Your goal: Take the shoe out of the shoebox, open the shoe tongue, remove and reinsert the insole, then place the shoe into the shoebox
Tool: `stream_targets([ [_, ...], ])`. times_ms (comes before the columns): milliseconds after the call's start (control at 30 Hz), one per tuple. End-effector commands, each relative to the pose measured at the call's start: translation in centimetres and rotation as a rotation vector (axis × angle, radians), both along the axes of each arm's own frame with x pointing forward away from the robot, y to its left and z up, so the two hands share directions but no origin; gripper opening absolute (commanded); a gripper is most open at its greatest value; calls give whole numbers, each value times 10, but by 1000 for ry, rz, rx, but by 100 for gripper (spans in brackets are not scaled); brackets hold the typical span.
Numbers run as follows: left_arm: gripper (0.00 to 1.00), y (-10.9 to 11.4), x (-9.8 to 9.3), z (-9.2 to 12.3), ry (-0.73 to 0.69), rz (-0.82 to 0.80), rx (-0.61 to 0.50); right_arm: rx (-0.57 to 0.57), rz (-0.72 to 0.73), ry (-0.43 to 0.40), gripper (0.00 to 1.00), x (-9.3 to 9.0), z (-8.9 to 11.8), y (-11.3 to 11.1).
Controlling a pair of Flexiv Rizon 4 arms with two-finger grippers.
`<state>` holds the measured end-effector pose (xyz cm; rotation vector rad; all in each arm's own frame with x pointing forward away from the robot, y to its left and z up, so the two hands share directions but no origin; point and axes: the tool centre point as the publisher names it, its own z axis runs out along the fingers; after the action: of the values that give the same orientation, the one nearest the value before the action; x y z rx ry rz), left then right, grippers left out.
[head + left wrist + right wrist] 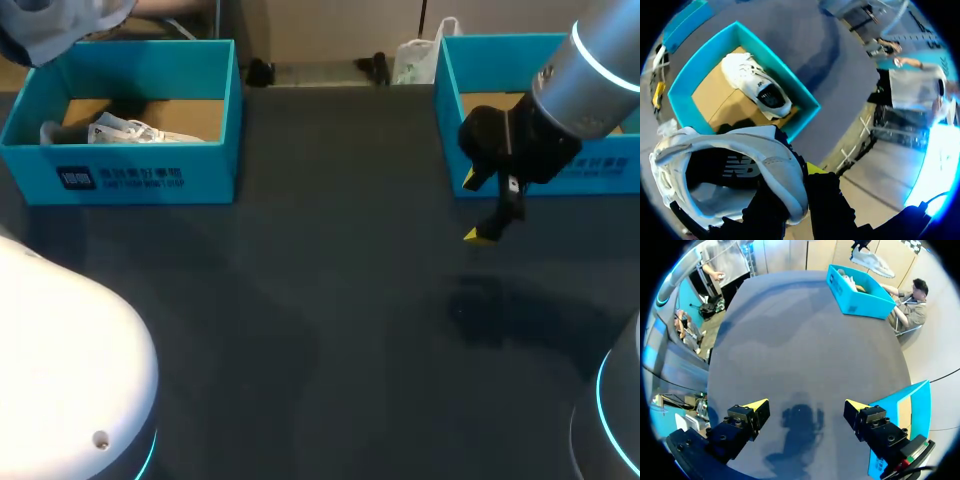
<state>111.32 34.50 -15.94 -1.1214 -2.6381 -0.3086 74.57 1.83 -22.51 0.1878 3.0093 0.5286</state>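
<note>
A dark grey table [320, 330] fills the scene. At its far right stands an open teal cardboard box [447, 110], brown inside.

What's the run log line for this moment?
left gripper: shut on shoe, above shoebox | right gripper: open, over table | second shoe: in shoebox

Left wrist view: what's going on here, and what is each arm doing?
The left arm has its jaws shut on a white shoe, held in the air above the blue shoebox. A second shoe lies inside that box. The right arm hovers over the table with its jaws open and empty, next to another blue box.
</note>
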Motion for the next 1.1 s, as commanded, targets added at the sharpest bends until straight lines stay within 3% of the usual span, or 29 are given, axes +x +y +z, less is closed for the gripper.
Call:
stream_targets([
  [33, 0, 3, 5, 10, 38, -844, 13, -2, -2, 0, 100, 0, -1, 1],
  [1100, 0, -2, 8, 6, 39, -825, -4, -2, -2, 0, 100, 0, -1, 1],
])
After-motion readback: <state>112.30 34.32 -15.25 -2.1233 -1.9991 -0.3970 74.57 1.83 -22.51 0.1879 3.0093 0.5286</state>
